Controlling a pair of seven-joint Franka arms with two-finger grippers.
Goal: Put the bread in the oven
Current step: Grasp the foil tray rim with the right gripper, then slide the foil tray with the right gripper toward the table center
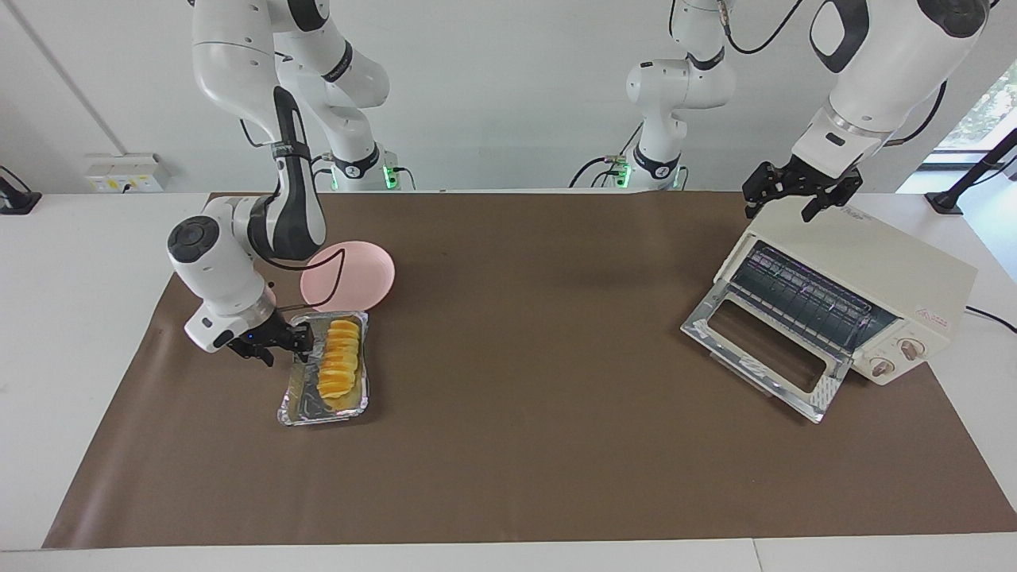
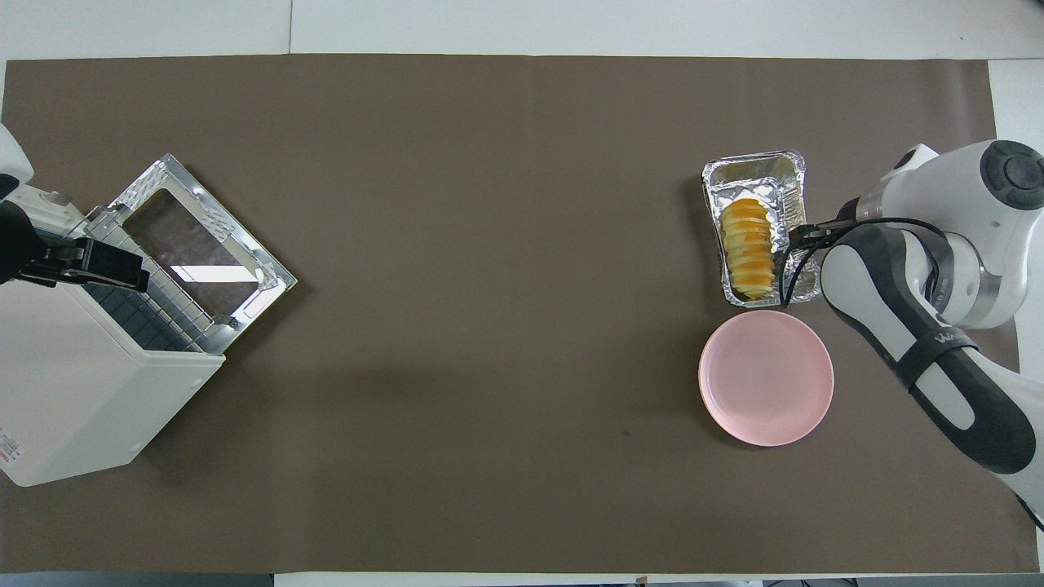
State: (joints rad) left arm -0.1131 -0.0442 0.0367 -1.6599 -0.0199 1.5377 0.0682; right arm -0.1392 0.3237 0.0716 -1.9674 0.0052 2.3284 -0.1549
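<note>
The bread [image 1: 339, 367] lies in a foil tray [image 1: 295, 401] on the brown mat [image 1: 524, 445] toward the right arm's end of the table, just farther from the robots than a pink plate [image 1: 361, 274]. The right gripper [image 1: 280, 343] sits low at the tray's long edge, on the side away from the oven [image 1: 854, 298], with one finger at the foil rim; whether its fingers are spread or pinching the rim cannot be told. It holds no bread. At the left arm's end of the table the oven stands with its glass door [image 1: 763, 349] dropped open onto the mat and its wire rack [image 1: 802, 298] showing. The left gripper [image 1: 798, 195] waits over the oven's top, its fingers spread and empty.
</note>
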